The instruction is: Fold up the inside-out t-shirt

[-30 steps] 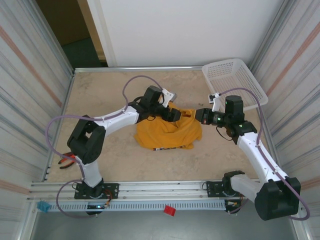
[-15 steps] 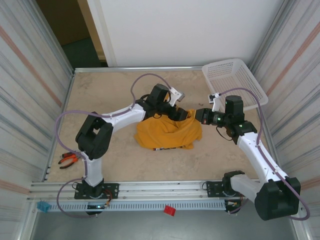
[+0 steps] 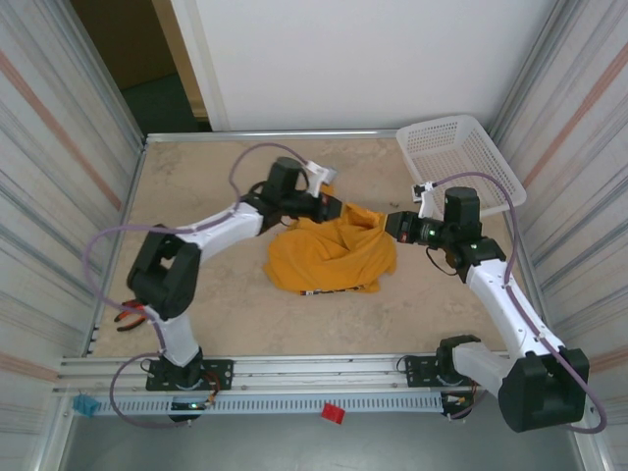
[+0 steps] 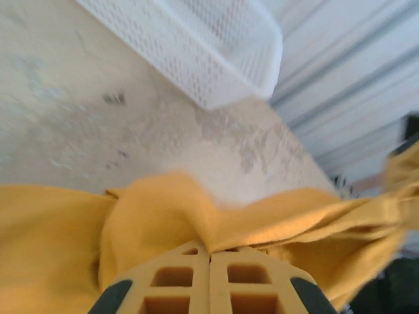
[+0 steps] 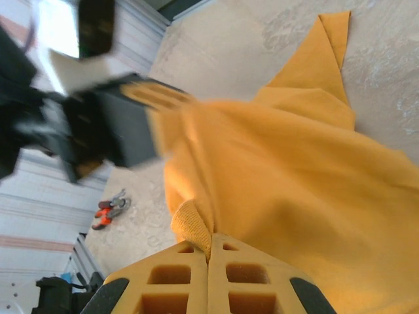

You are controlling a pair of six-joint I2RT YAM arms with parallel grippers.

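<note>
On the table (image 3: 196, 177), we find the inside-out t-shirt (image 3: 332, 260) soft, limp, bunched; left gripper (image 3: 339, 208) and right gripper (image 3: 392, 225) each clamp its cloth; we judge hems the surest hold.

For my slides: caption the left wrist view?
Left pincer shut on a fold of the mustard t-shirt, white basket beyond.

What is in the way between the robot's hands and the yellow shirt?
Nothing visible. The left gripper is shut on the far edge of the t-shirt, and the right gripper is shut on its right edge. The white basket sits apart in the far right corner.
</note>
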